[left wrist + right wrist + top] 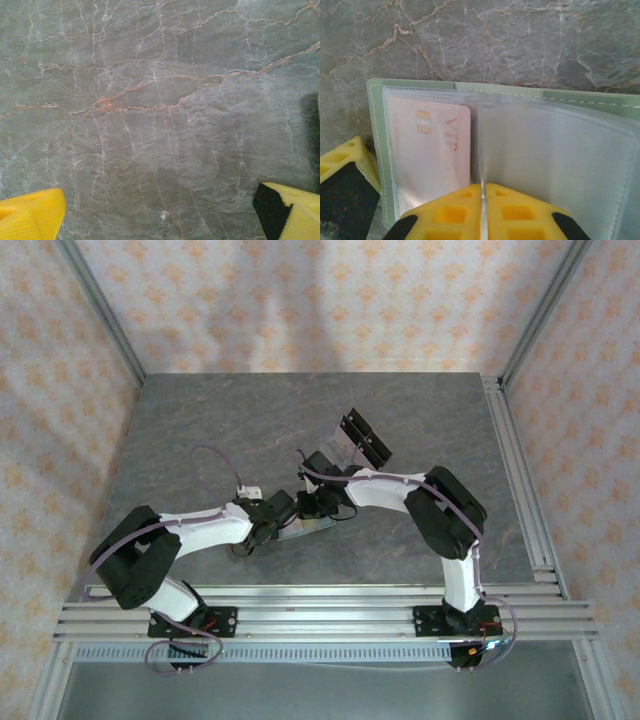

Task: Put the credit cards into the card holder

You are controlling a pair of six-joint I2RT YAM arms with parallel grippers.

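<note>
Nearly closed, right claw point(482, 195) nips the open holder point(376, 130) at lower centre, a card point(427, 150) in its left pocket, while left claw point(160, 202) gapes wide.

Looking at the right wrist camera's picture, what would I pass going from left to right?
Yellow finger with black pad → card holder, its green left edge → credit card in a clear pocket → right gripper pinching the middle clear leaf → empty clear pocket.
</note>
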